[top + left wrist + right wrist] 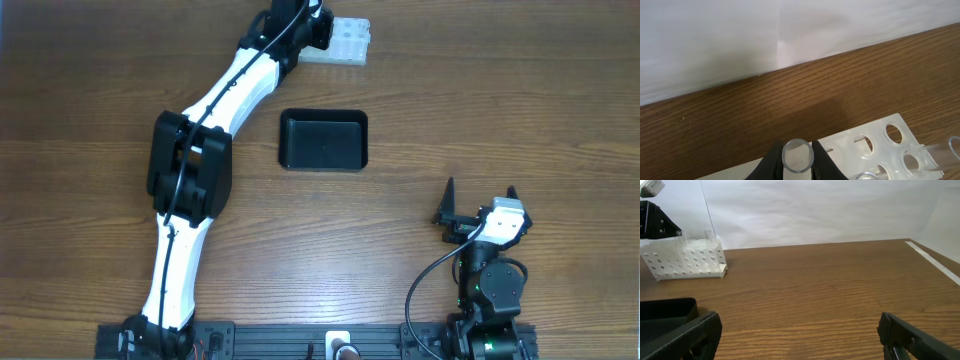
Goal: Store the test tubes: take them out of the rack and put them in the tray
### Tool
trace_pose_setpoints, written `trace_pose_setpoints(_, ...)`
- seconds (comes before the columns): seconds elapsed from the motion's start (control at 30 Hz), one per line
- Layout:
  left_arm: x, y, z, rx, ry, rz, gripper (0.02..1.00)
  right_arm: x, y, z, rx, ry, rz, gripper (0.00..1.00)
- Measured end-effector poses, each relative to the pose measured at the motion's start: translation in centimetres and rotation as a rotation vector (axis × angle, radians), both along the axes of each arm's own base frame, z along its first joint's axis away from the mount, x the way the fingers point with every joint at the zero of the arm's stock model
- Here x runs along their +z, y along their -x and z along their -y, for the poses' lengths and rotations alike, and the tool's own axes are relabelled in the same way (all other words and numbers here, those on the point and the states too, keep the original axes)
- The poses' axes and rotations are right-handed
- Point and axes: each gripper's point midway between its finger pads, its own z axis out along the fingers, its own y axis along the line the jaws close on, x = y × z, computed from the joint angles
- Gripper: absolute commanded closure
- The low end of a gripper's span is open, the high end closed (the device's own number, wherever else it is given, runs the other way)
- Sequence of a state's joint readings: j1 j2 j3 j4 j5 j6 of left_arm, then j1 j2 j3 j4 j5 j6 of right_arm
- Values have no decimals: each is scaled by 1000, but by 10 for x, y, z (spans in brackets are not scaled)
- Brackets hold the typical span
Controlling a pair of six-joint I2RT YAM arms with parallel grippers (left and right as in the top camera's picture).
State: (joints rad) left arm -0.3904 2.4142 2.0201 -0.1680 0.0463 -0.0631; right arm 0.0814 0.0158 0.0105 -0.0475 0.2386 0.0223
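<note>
From above, the left arm (215, 110) stretched up the desk (520, 100) to the far edge, its dark end over the left side of the white rack (347, 42). The black tray (323, 160) lay on the desk just in front of the rack, apart from it. The right arm (487, 280) stood folded close to its base, well apart from tray and rack. The right hand (481, 190) was spread wide, with nothing between its fingers.

From the left wrist, the left hand (798, 162) was pinching a clear test tube (798, 156). The tube's round open rim sat between the two dark fingers. Just beside it lay the rack's top plate with its round holes. A second clear tube (945, 150) showed at the rack's far corner; whether it sat in a hole I could not tell. Bare wood ran behind the rack up to a white wall (740, 40).

From the right wrist, the right hand's two fingers stood far apart over bare desk, holding nothing. The rack stood at the far side of the desk near the wall, with two tubes rising upright above its top. The left arm's dark end hung just over the rack's left side. A corner of the tray lay close beside one finger.
</note>
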Motion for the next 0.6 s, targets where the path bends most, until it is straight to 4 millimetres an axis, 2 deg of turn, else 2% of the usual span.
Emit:
trace_pose_setpoints(0.47, 1, 0, 0, 7, -5, 4, 972, 0, 0, 0, 0, 0, 0, 7)
trace_pose_setpoints(0.6, 18, 0, 0, 16, -16, 37, 963, 0, 0, 0, 0, -1, 0, 9)
